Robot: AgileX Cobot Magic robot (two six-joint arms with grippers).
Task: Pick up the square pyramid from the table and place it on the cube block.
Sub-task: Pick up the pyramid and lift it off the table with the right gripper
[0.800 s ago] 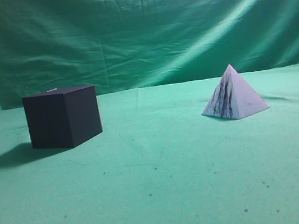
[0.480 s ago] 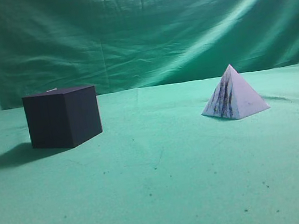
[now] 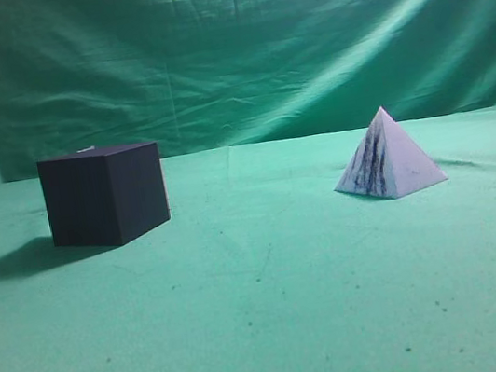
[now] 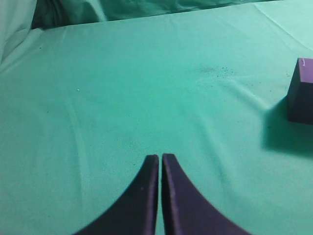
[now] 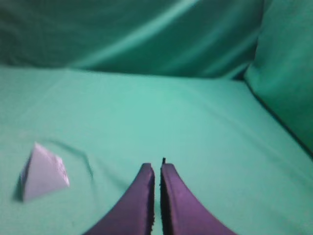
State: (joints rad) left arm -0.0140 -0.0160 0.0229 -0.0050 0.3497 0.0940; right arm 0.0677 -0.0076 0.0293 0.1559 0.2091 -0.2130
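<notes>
On the table (image 3: 268, 315) the 2 pieces sit well apart: the cube (image 3: 105, 195) to the left, the pyramid (image 3: 386, 156) to the right, both flat on the green cloth with its base down and its tip upright. Nothing of the task is done yet, as far as I can judge; the pyramid is untouched and the cube's top is bare.

Neither of my arms shows in the exterior view. My left gripper (image 4: 160, 159) hangs over bare cloth with its fingers pressed together on nothing, the cube off at the right edge of that wrist view. My right gripper (image 5: 157, 169) is likewise clenched and empty, with the pyramid lying ahead and to the left of it in its wrist view, near but not touching.

All of it is left: I must part the right fingers, bring them down around the pyramid's sloping faces, close, lift, carry it across to the cube and set its base square on the top. Those slanted sides look likely to slip, so I'd grip low.
</notes>
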